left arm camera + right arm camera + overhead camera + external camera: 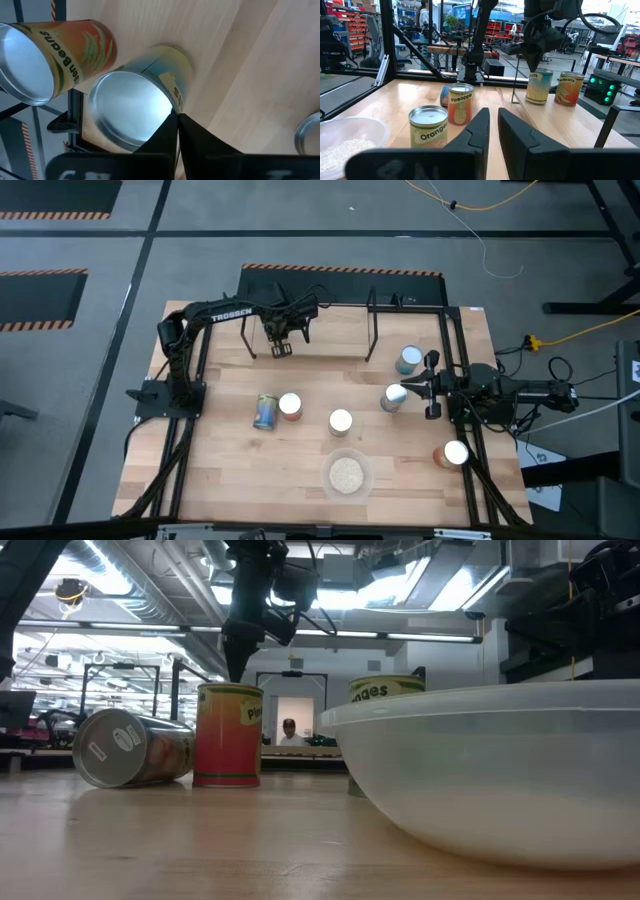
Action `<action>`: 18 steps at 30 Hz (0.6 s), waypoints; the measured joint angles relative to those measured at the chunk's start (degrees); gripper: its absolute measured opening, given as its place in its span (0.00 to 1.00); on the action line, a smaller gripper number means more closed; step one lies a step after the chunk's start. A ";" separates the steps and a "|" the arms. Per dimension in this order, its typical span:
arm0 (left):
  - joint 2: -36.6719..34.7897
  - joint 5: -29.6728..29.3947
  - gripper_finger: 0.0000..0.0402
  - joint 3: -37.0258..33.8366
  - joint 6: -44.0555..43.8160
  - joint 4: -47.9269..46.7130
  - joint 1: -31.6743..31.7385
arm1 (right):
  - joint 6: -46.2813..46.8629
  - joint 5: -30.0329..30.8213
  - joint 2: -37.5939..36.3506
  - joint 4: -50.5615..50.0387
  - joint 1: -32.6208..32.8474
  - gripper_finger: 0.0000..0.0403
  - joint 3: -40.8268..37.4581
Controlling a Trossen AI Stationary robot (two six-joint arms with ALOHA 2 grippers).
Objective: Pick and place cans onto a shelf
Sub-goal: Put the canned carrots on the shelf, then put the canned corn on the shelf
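I'm looking at an upright can (393, 397) on the right side of the bench (230, 470), long axis vertical, lying just left of the right gripper (408, 392). That arm is much the nearer. Its fingers are standing narrowly parted and gripping nothing, so I judge they are needing to widen before closing on it. The shelf (335, 340) is sitting far-left of that can. The left gripper (280, 348) is hovering there over two cans (132, 107), pinched closed and empty.

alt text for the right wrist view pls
The right hand's two dark fingers, an Orange can and a Pineapple can to their left on the wooden table, a bowl of grains beside them, two more cans beyond.
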 joint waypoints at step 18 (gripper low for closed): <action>0.00 0.00 0.11 0.00 -0.02 0.02 0.00 | 0.00 0.01 0.00 0.02 0.00 0.11 0.00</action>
